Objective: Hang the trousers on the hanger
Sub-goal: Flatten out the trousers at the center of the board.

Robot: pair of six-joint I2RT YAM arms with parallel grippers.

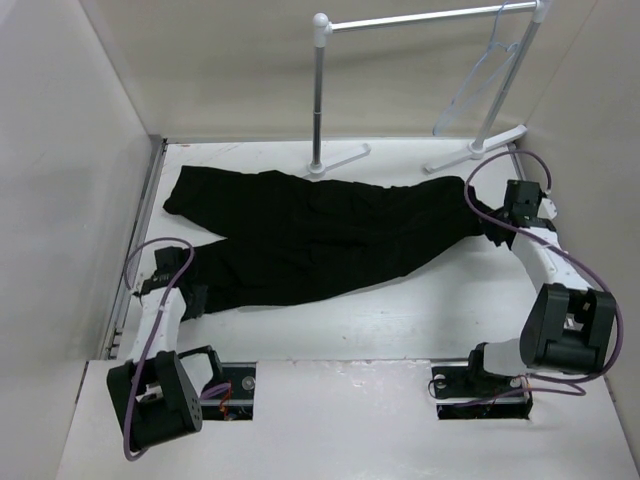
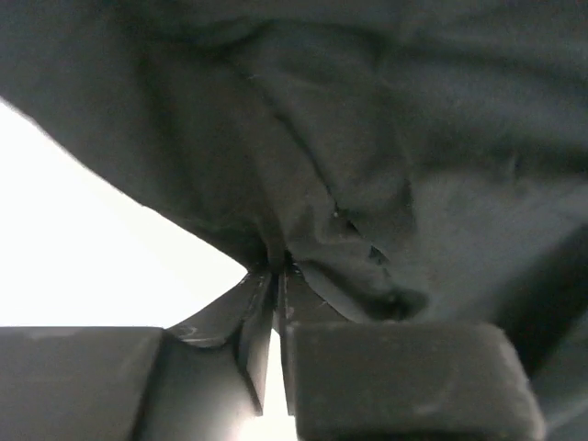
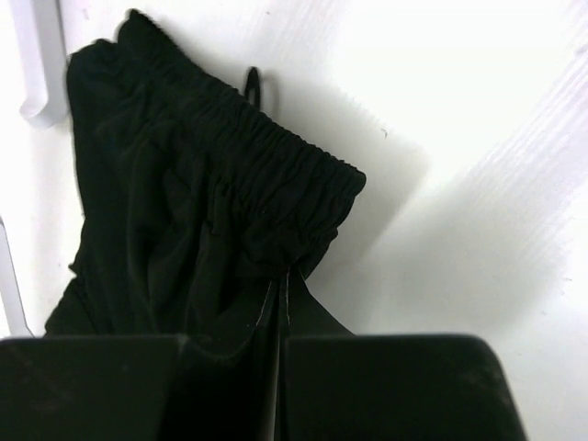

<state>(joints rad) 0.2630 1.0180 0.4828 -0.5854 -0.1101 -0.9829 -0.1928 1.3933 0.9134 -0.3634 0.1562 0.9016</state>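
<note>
Tabletop, left pincer, right pincer pinching trousers

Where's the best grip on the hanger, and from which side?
Probably a sloped side of the hanger, below the hook, coming from the near left: it hangs free under the rack rail, whose right post crowds its right side.

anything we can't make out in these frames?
- Hanger hook: top view, too thin and at the frame's top edge; its seat on the rack is unclear.
- Left end effector: left wrist view, trousers fill the frame, so which part it pinches is unclear.
- Right end effector: right wrist view, its own fingers hide how deep the fabric sits.
</note>
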